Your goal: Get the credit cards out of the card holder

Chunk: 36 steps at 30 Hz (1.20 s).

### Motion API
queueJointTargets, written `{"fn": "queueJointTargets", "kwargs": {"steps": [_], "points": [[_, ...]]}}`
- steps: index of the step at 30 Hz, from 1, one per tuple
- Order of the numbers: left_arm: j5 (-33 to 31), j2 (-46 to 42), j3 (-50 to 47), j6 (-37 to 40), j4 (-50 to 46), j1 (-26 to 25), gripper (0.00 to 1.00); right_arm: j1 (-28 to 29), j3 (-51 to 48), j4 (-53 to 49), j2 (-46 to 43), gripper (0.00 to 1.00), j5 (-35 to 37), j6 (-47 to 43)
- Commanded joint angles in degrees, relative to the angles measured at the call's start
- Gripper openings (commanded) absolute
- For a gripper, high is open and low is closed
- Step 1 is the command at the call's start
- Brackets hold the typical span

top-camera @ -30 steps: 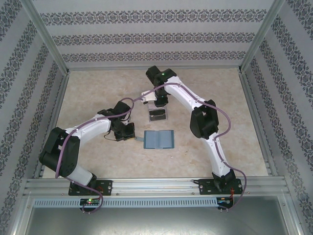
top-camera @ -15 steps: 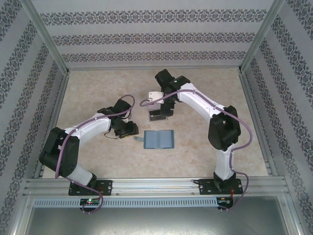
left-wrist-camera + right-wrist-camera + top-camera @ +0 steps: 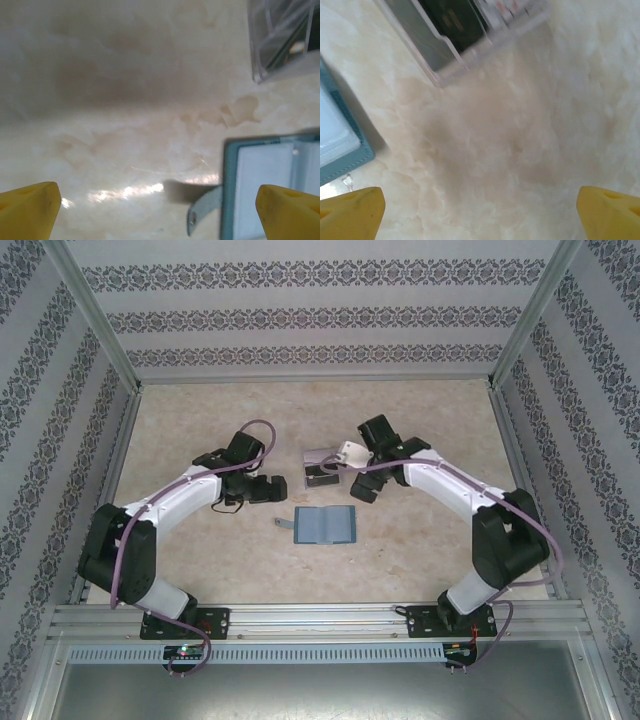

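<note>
The teal card holder [image 3: 327, 525] lies open and flat on the table, grey pockets up, its short tab strap [image 3: 283, 525] pointing left. A clear plastic box, with dark and pale things in it, stands just beyond it. My left gripper [image 3: 278, 485] hovers open left of the box, apart from the strap. In the left wrist view the gripper [image 3: 160, 207] has bare table between its yellow fingertips [image 3: 30, 207], with the card holder [image 3: 260, 170] and strap [image 3: 202, 215] at lower right. My right gripper [image 3: 362, 488] stands open right of the box; its wrist view shows the gripper [image 3: 480, 212] over bare table, the box [image 3: 455, 25] at top.
Aluminium rails [image 3: 320, 618] run along the near edge by the arm bases. Patterned walls [image 3: 320, 315] close the table in at the back and on both sides. Pale marbled table surface [image 3: 200, 420] lies open to the far left and far right.
Both grippers have opened. The right arm has drawn back to the right, off the box, which stays on the table. The left gripper has lifted away from the card holder's strap.
</note>
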Motion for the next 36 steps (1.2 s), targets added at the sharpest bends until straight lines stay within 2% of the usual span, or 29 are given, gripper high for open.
{"fn": "queueJointTargets", "kwargs": {"steps": [1, 5, 9, 13, 15, 18, 21, 23, 26, 28, 31, 32, 34, 36], "points": [[-9.1, -3.6, -1.8, 6.0, 4.5, 2.2, 1.00, -2.9, -7.0, 11.6, -4.6, 0.98, 3.6, 9.1], [-21.2, -6.4, -4.7, 8.7, 7.8, 3.8, 1.00, -9.4, -14.6, 20.4, -9.1, 0.98, 4.5, 17.1], [-33.0, -11.2, -10.8, 14.0, 15.8, 5.3, 1.00, -16.8, -22.4, 31.9, -12.1, 0.98, 1.9, 24.9], [-36.3, -15.2, -20.4, 23.6, 31.7, 7.3, 1.00, -22.0, -29.4, 45.1, -12.9, 0.98, -0.7, 30.2], [-37.7, -16.4, -25.4, 25.8, 40.4, 8.1, 1.00, -23.0, -31.6, 50.3, -12.2, 0.98, -0.4, 31.1], [-35.4, -16.3, -33.3, 30.1, 56.6, 9.7, 1.00, -23.3, -33.7, 56.3, -10.6, 0.98, 1.4, 30.9], [-33.0, -12.3, -38.9, 30.3, 72.2, 12.1, 1.00, -23.6, -33.1, 57.3, -9.8, 0.98, 2.7, 31.9], [-32.3, -10.2, -37.0, 30.1, 71.1, 13.1, 1.00, -23.8, -33.5, 58.3, -9.7, 0.98, 2.7, 33.4], [-29.1, -5.9, -35.8, 29.7, 76.3, 15.1, 1.00, -23.4, -37.6, 68.0, -9.5, 0.98, -1.4, 34.2], [-26.2, -3.4, -34.1, 27.3, 76.9, 16.7, 1.00, -23.2, -38.9, 72.5, -7.8, 0.98, 1.8, 35.0], [-21.1, 2.1, -33.6, 26.1, 81.5, 19.0, 1.00, -25.1, -39.2, 74.8, -6.0, 0.98, 1.3, 37.4], [-20.0, 2.7, -33.9, 26.1, 83.1, 19.6, 1.00, -25.8, -39.5, 75.7, -5.4, 0.98, 0.7, 38.1], [-18.1, 1.8, -33.6, 24.9, 80.2, 20.6, 1.00, -26.4, -40.7, 78.7, -4.3, 0.98, 0.2, 38.6], [-15.6, 3.4, -35.0, 24.9, 83.7, 21.3, 1.00, -26.3, -41.4, 80.4, -4.0, 0.98, 0.2, 38.2]]}}
